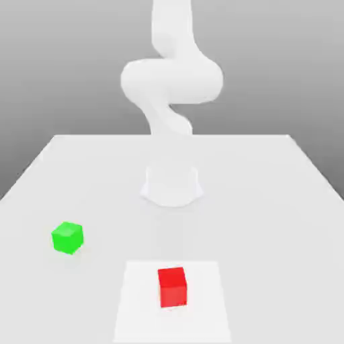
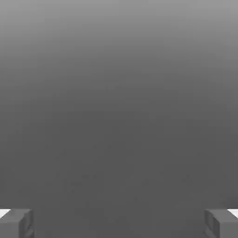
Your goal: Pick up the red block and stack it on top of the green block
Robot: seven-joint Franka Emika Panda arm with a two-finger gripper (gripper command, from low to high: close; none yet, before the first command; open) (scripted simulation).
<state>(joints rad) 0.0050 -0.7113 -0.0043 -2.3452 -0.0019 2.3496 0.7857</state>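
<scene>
**Standing Idle: Both Blocks Untouched, Arm Raised at Rear**

Taking the red block point(image 1: 172, 287) as the reference, it is the item closest to the onlooker in the exterior view. It rests flat and upright on a slightly paler square patch point(image 1: 208, 302) of the white table point(image 1: 282, 201), roughly central on that patch. Nothing touches it.

The green block point(image 1: 67, 238) sits farther back than the red block and off toward the exterior view's left, well apart from it. It lies on the bare table surface, outside the paler patch, turned a little so that one corner faces forward. It is likewise free of contact.

Beyond the red block, almost directly behind it, the round white base point(image 1: 172, 185) of the arm stands on the table. The arm point(image 1: 171, 80) rises from it, bends and climbs out past the top edge of the exterior view, high above both blocks.

In the hand view the gripper point(image 2: 119, 223) has its two grey fingertips point(image 2: 16, 223) spread to opposite edges of the picture, released, with only plain grey background between them. It grasps nothing.
</scene>
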